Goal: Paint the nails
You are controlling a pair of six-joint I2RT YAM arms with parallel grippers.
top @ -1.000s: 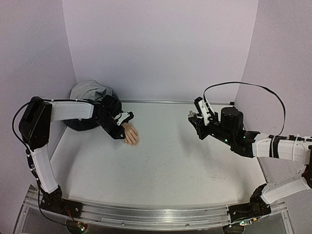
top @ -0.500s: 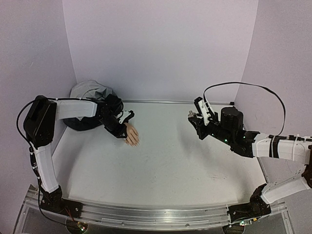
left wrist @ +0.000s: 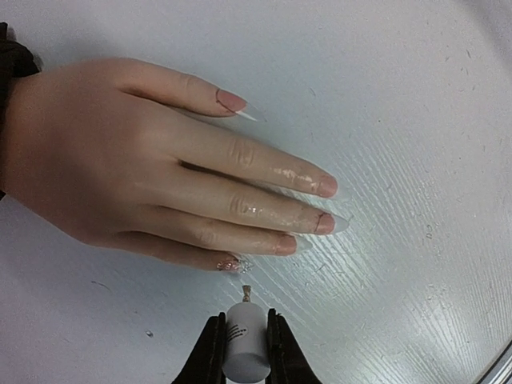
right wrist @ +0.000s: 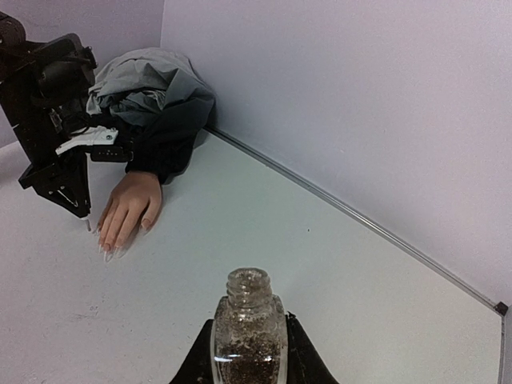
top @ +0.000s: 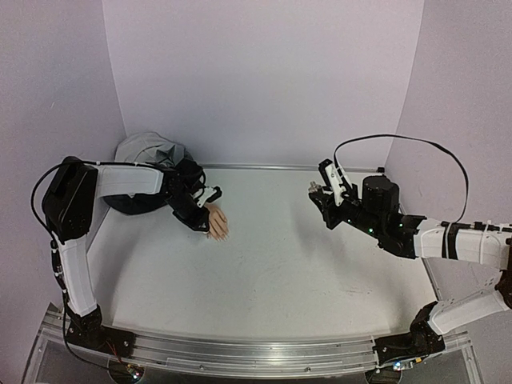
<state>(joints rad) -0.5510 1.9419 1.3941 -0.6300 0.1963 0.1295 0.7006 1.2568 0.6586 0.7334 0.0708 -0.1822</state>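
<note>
The pale mannequin hand [top: 216, 222] lies palm down, coming out of a dark sleeve [top: 186, 178]. In the left wrist view its nails point right; the little finger's nail [left wrist: 232, 262] carries glitter, and the index [left wrist: 326, 186] and middle fingers look wet. My left gripper [left wrist: 244, 344] is shut on a white cap [left wrist: 244, 340]. The cap's brush tip [left wrist: 246, 292] hangs just short of the little finger's nail, not touching. My right gripper [right wrist: 248, 352] is shut on an open clear bottle [right wrist: 248, 328] of glitter polish, held up at the right [top: 316, 190].
A grey and dark jacket [top: 148, 160] is bunched in the back left corner against the walls. A metal strip [right wrist: 344, 210] runs along the foot of the back wall. The white table [top: 280, 264] spreads between the two arms.
My left wrist has turned and shifted slightly over the mannequin hand. My right arm and the bottle have not moved.
</note>
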